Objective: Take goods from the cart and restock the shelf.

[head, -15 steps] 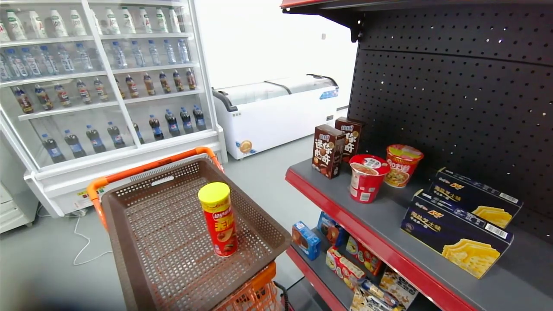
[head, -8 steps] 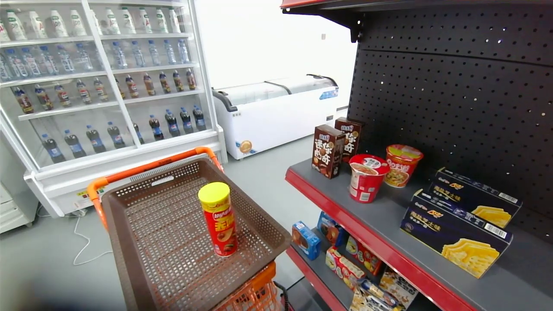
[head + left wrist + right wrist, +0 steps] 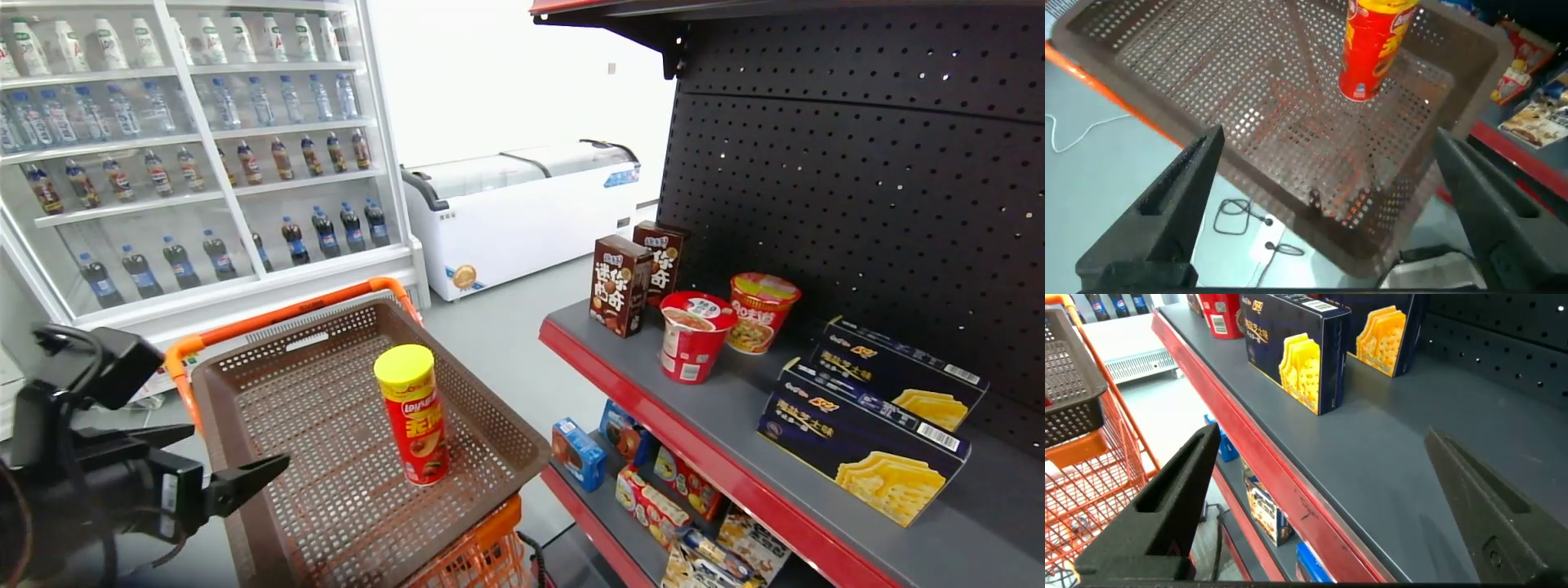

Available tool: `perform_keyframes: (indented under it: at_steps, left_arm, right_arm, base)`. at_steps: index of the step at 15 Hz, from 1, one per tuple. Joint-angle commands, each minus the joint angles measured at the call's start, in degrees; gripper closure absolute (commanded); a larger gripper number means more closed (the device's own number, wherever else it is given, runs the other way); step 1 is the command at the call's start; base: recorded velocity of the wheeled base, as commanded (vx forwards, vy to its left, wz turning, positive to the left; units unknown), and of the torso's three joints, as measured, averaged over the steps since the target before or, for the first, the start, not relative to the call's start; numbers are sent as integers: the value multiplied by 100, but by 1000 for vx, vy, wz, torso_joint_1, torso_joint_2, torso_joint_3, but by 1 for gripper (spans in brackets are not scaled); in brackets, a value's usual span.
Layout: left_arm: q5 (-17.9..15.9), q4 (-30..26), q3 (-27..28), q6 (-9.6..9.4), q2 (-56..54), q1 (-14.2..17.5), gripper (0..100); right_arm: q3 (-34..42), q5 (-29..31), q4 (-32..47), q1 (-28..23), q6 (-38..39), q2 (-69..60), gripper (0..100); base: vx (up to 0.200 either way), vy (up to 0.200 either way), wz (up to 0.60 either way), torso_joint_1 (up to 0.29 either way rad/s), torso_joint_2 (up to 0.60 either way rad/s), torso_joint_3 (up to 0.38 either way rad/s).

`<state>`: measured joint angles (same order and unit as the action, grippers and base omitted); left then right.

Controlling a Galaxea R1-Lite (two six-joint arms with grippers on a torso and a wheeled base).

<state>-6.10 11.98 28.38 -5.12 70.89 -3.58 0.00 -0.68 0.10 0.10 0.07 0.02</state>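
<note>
A red chip can with a yellow lid [image 3: 415, 412] stands upright in the brown perforated basket [image 3: 245, 384] on top of the orange cart [image 3: 277, 314]. My left gripper [image 3: 239, 443] is open at the basket's near left rim, a little short of the can. From the left wrist the can [image 3: 1372, 49] stands beyond the open left gripper [image 3: 1327, 135], with nothing between the fingers. My right gripper [image 3: 1321, 431] is open and empty above the front of the grey shelf board [image 3: 1388, 449], near the dark blue cracker boxes [image 3: 1298, 351].
On the shelf [image 3: 735, 408] stand two brown boxes [image 3: 620, 286], two cup noodles [image 3: 692, 336] and two dark blue boxes [image 3: 857, 441], with bare board in front. Snack packs [image 3: 653, 498] fill the lower shelf. A drinks cooler [image 3: 188, 163] and chest freezer [image 3: 522, 212] stand behind.
My left arm and open gripper have come into the head view at the lower left, beside the basket. The can and the shelf goods have not moved.
</note>
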Motion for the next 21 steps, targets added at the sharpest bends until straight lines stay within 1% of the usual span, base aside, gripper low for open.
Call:
perform_keyframes:
  at_steps: [1,2,3,4,5,8,10,11,12,13,14,16,19,21]
  left_arm:
    - [-6,1008,-228,-33,1437,-230,0]
    - [-6,2142,-518,-7,1981,-433,0]
    - [-6,2933,-702,152,2351,-564,0]
    - [-6,3530,-816,301,2623,-679,0]
    - [12,3961,-887,327,2913,-731,0]
    - [38,4989,-1027,336,3722,-731,0]
    - [47,5965,-1071,345,4355,-705,0]
    - [47,6246,-1080,345,4539,-687,0]
    - [47,7257,-1194,345,5154,-679,0]
    - [47,7520,-1256,345,5295,-705,0]
    - [47,7802,-1203,336,5515,-740,0]
    - [56,7802,-940,354,5655,-749,0]
    - [47,7802,-87,371,6051,-740,0]
    - [38,7802,300,354,6218,-749,0]
  right_arm:
    - [0,-2,-1,-1,1,-2,0]
    - [0,-2,-1,-1,-7,-2,0]
    - [0,-2,-1,-1,1,-2,0]
    - [0,-2,-1,-1,1,-2,0]
    - [0,-2,-1,-1,1,-2,0]
    - [0,-2,-1,-1,1,-2,0]
    - [0,-2,-1,-1,1,-2,0]
    - [0,-2,-1,-1,1,-2,0]
    - [0,-2,-1,-1,1,-2,0]
    - [0,-2,-1,-1,1,-2,0]
    - [0,-2,-1,-1,1,-2,0]
    - [0,-2,-1,-1,1,-2,0]
    - [0,-2,-1,-1,1,-2,0]
    - [0,-2,-1,-1,1,-2,0]
  base:
    - [0,0,0,0,0,0]
    - [0,0,0,0,0,0]
    - [0,0,0,0,0,0]
    - [0,0,0,0,0,0]
    - [0,0,0,0,0,0]
    - [0,0,0,0,0,0]
    - [0,0,0,0,0,0]
    - [0,0,0,0,0,0]
    - [0,0,0,0,0,0]
    - [0,0,0,0,0,0]
    - [0,0,0,0,0,0]
    - [0,0,0,0,0,0]
    - [0,0,0,0,0,0]
    - [0,0,0,0,0,0]
